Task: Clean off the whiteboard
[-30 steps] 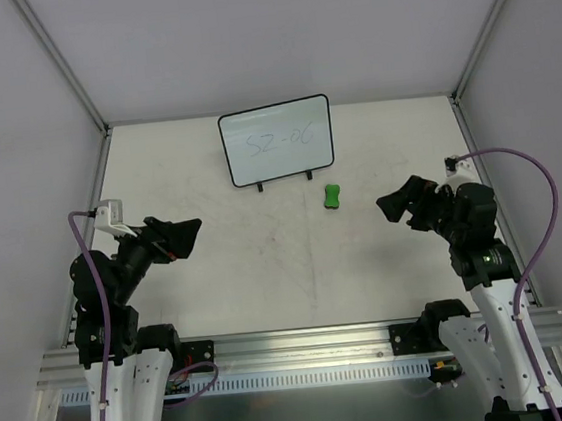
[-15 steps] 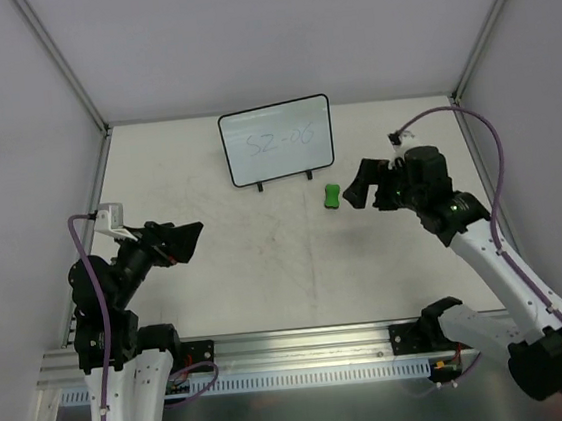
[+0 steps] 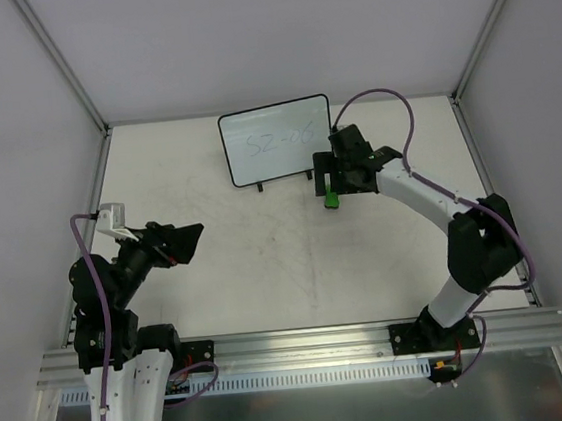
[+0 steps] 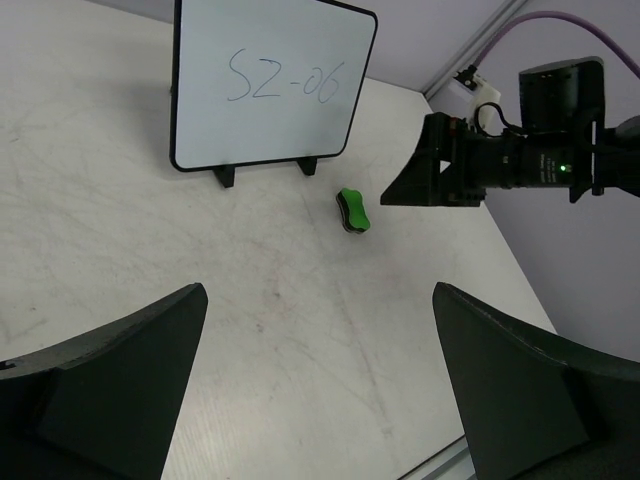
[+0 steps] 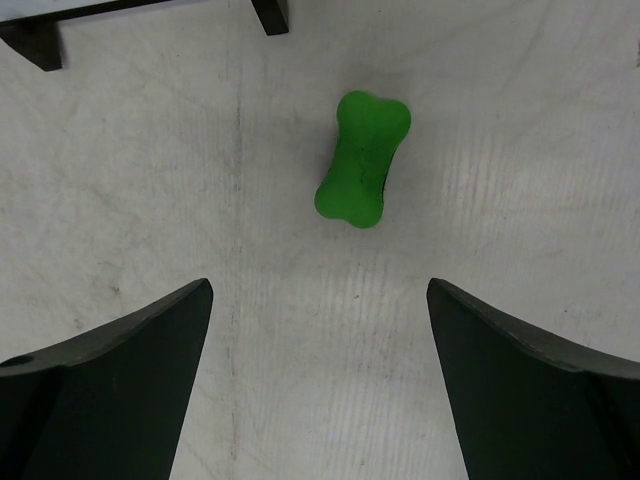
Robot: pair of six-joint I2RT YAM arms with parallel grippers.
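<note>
Eraser [image 5: 362,158] seemingly just clear of whiteboard [image 3: 276,142].

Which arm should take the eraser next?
Right. The right gripper hovers open just over the green eraser, near the whiteboard feet. The left gripper, also open, sits back near its own base, well away from the eraser.

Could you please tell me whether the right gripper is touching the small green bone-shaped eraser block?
Apart. The right wrist view shows bare white table between the open right gripper and the small green bone-shaped eraser block.
</note>
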